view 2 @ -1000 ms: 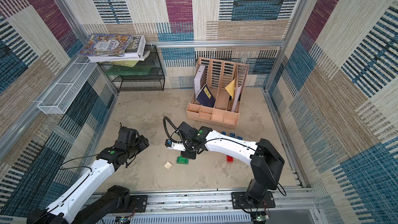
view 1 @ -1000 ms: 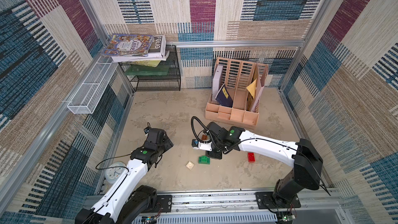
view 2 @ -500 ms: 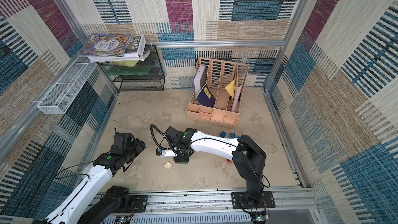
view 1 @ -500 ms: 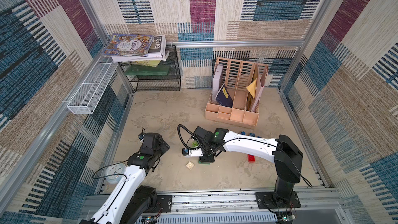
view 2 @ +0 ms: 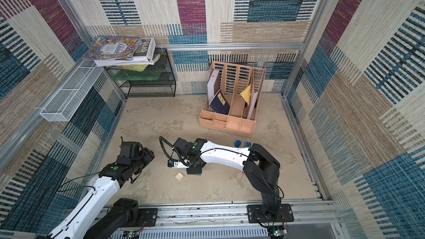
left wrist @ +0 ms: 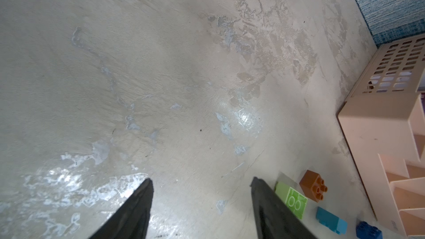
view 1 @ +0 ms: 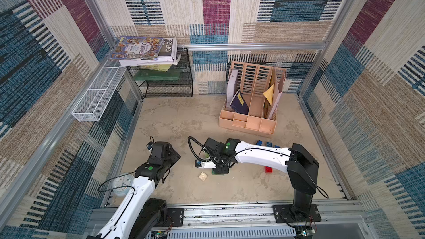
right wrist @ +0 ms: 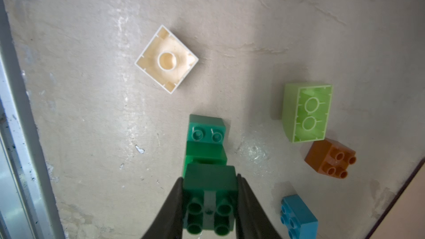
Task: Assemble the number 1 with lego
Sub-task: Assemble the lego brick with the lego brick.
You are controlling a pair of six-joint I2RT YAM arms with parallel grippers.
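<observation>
My right gripper (right wrist: 210,187) is shut on a dark green lego brick (right wrist: 210,180), studs toward the camera. It is right above a second dark green brick (right wrist: 205,139) on the floor; contact between them is unclear. Around them lie an upturned cream brick (right wrist: 166,59), a lime brick (right wrist: 307,112), a brown brick (right wrist: 331,158) and a light blue brick (right wrist: 297,218). In both top views the right gripper (view 1: 219,168) (view 2: 195,168) stands low beside the cream brick (view 1: 203,176) (view 2: 179,176). My left gripper (left wrist: 201,180) is open and empty over bare floor, left of the lime brick (left wrist: 292,200).
A red brick (view 1: 268,169) lies in front of my right arm and dark blue bricks (view 1: 259,143) lie behind it. An orange file organizer (view 1: 250,102) stands at the back right. A black wire shelf (view 1: 167,83) with books and a white wire basket (view 1: 99,93) are at the back left.
My right arm has swung left and lowered the dark green brick over the one on the floor. The left arm has shifted only slightly, its gripper still open.
</observation>
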